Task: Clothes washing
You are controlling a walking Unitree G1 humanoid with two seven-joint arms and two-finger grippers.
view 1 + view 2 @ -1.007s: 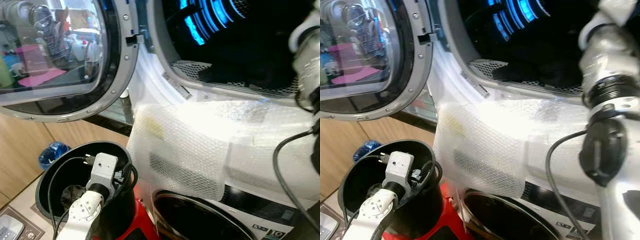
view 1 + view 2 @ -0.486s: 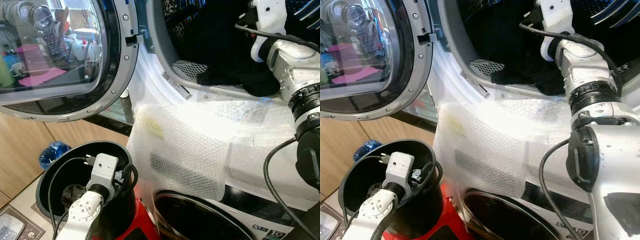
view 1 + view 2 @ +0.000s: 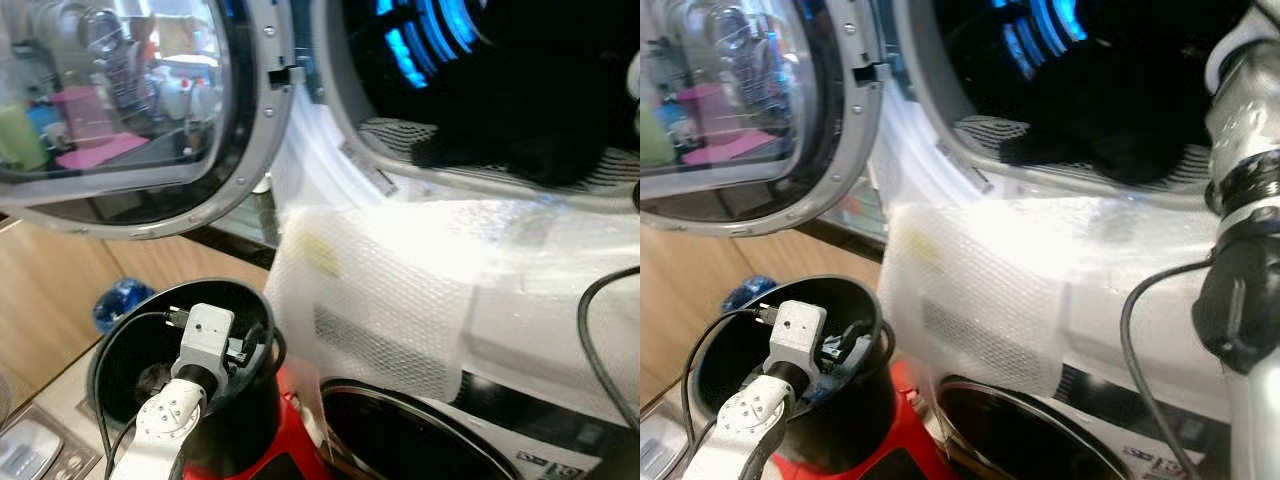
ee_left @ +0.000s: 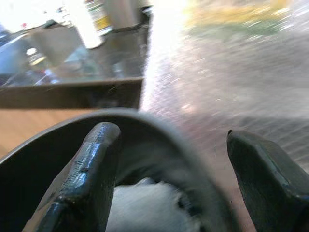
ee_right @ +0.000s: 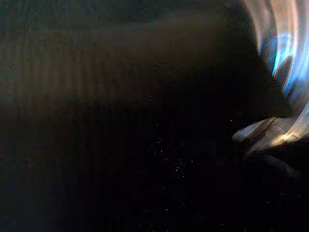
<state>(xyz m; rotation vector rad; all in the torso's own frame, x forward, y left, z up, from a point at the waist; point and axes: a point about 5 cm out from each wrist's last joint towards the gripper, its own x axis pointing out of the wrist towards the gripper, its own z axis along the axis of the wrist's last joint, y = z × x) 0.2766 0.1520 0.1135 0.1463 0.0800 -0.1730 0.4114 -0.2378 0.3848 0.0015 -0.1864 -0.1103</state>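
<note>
My left jaws (image 4: pixel 169 188) hang spread over the black bucket (image 3: pixel 120 345) holding pale cloth (image 4: pixel 145 208), my right jaws' state I cannot tell inside the drum (image 3: pixel 480 60) by the dark clothes (image 3: pixel 500 145), which could snag and spill over the rim.

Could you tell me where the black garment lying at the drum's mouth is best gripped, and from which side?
Probably the bunched fold of the black garment that sags over the drum's front lip. Come in from the open door side, over the bubble wrap, and pinch downward, since that fold sits nearest and raised.
</note>
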